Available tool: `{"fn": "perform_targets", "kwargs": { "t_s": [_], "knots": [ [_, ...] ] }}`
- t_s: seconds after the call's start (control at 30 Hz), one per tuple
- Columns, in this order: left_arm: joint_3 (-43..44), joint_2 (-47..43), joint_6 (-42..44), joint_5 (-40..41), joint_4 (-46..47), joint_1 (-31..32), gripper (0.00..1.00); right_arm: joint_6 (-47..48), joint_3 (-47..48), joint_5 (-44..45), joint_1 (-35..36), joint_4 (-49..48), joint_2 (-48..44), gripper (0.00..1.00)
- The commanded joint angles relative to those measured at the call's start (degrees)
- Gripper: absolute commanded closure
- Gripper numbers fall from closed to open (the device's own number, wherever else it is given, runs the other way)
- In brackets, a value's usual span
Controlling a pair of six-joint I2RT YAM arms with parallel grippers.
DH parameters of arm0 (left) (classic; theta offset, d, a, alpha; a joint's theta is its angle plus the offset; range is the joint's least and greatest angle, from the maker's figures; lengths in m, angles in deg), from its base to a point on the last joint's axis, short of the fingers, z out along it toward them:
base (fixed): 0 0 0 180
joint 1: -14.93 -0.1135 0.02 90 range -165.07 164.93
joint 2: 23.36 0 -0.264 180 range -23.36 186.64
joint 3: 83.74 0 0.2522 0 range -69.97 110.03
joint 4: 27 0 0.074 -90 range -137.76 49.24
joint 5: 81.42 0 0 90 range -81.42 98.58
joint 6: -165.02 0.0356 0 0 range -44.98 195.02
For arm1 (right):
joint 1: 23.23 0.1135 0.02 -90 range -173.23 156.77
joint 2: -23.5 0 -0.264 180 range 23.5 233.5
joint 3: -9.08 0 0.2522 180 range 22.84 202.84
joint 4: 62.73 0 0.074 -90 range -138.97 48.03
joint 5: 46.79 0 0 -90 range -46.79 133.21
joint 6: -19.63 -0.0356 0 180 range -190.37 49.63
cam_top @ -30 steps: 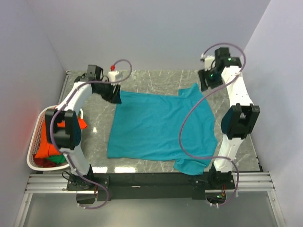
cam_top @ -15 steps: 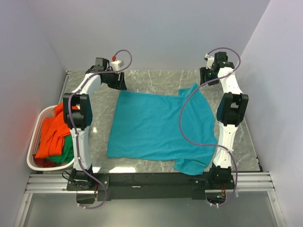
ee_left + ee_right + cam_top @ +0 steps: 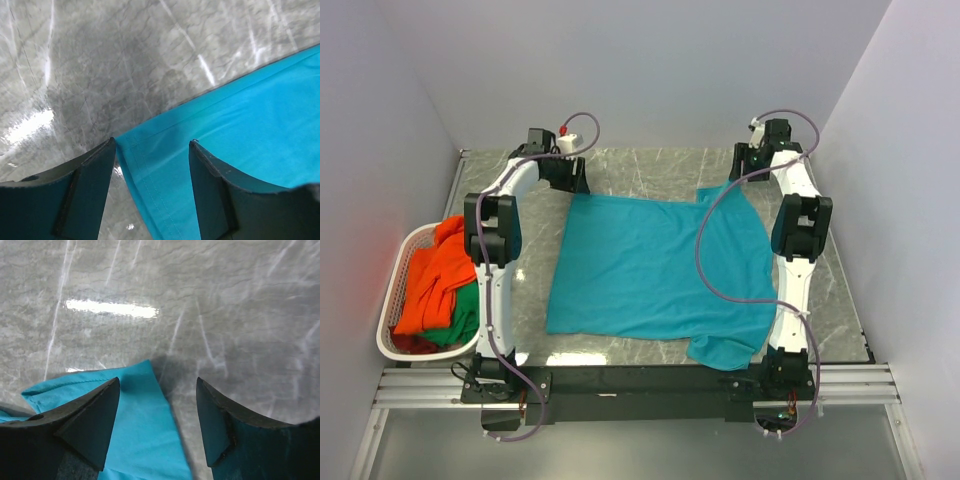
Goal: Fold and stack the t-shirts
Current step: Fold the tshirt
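One teal t-shirt (image 3: 655, 270) lies spread flat in the middle of the worktop (image 3: 650, 170). Its hem is toward the left edge and its sleeves toward the right edge.

At the shirt's far left corner, the left gripper (image 3: 152, 145) hangs low with its jaws wide apart. The hemmed corner lies flat between the fingers, close against one of them, and nothing is pinched.

At the far right, the right gripper (image 3: 157, 382) is equally wide open over the tip of the far sleeve. The cloth point lies between its fingers, nearer one side, and is likewise not held.

The step in hand looks like taking both far corners to begin the first fold. To do it well:
- Each claw should come down until its fingertips meet the marble.
- Each should reach a little further over the cloth, so the bite lands inside the hem stitching and not on the very tip.
- Both should close together.
- The right claw probably needs to centre on the sleeve first.
- Lifting the two corners evenly, and only just off the worktop, should keep the far edge straight as it is carried toward the near edge.

An orange t-shirt (image 3: 430, 275) and a green t-shirt (image 3: 465, 310) wait in the white basket (image 3: 390, 300) at the left edge, well apart from both claws.
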Motion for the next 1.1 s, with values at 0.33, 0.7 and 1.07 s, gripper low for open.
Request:
{"fn": "perform_targets", "kwargs": {
  "t_s": [0.33, 0.7, 1.07],
  "knots": [
    [3.7, 2.8, -1.1, 2.2, -0.8, 0.0, 0.34, -4.0, 1.1, -4.6, 2.0, -3.1, 1.2, 0.48],
    [5.1, 3.2, 0.6, 1.7, 1.3, -0.1, 0.36, -2.9, 0.7, -7.8, 2.1, -2.4, -0.8, 1.0],
    [7.3, 6.1, 1.0, 0.3, 2.0, -0.2, 0.48, -2.8, 0.8, -9.0, 2.1, -2.2, -2.2, 1.0]
  ]
}}
